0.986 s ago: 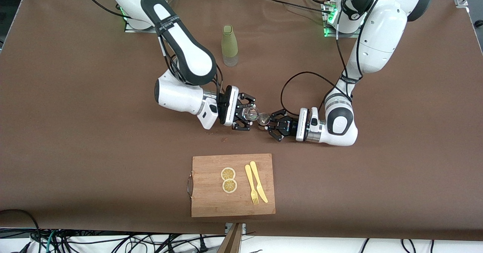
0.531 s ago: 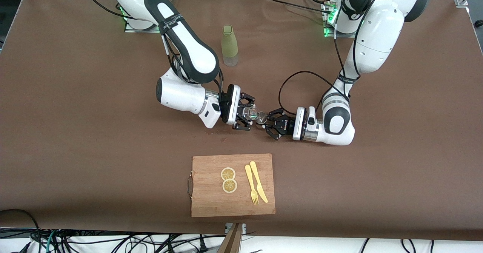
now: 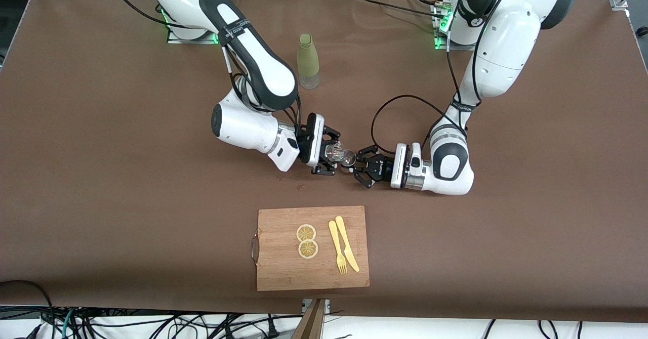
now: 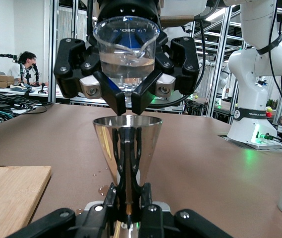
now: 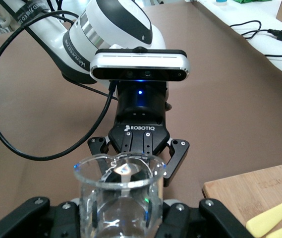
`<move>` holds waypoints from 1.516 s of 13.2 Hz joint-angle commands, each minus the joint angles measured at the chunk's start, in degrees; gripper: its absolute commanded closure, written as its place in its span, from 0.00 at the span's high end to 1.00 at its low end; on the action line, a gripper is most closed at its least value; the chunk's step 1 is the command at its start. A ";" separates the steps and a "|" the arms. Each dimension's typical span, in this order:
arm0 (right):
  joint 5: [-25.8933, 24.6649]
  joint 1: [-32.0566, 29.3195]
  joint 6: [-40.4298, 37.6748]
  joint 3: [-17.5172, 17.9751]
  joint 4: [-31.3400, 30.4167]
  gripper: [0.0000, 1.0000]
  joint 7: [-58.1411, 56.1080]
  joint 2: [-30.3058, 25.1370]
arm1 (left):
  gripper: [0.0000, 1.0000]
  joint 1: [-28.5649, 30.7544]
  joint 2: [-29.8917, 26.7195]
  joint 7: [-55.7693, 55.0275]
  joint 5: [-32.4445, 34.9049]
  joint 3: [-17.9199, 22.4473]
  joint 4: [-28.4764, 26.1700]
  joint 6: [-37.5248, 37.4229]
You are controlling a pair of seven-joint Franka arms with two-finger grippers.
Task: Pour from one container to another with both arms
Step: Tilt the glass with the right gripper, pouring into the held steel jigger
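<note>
Glass cup (image 4: 126, 52) clamped in right gripper (image 3: 331, 158), held above mouth of steel measuring cup (image 4: 127, 153), which left gripper (image 3: 360, 167) pinches at waist, both over bare table between bottle (image 3: 308, 60) and cutting board (image 3: 283, 273). You see water in glass, barely tipped. Pickup and lineup done; you have pour left.

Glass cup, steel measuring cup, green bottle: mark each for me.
glass cup (image 4: 126, 49), left wrist view, clear wall.
steel measuring cup (image 4: 127, 144), left wrist view, upper cone.
green bottle (image 3: 308, 58), front view, olive body.
</note>
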 commanded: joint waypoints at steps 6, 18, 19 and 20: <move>-7.83 0.83 0.56 -0.54 0.76 0.11 6.64 -0.33 | 0.00 -0.83 0.08 0.82 -1.36 0.58 0.77 0.67; -18.90 1.09 0.30 -0.54 1.11 0.11 16.39 -0.68 | 0.00 -0.83 0.17 0.90 -1.45 0.58 0.86 0.67; -19.08 1.10 0.30 -0.54 1.11 0.11 16.39 -0.68 | 0.00 -0.83 0.17 0.90 -1.45 0.58 0.86 0.67; -19.08 1.10 0.30 -0.54 1.11 0.11 16.39 -0.68 | 0.00 -0.83 0.17 0.90 -1.45 0.58 0.86 0.67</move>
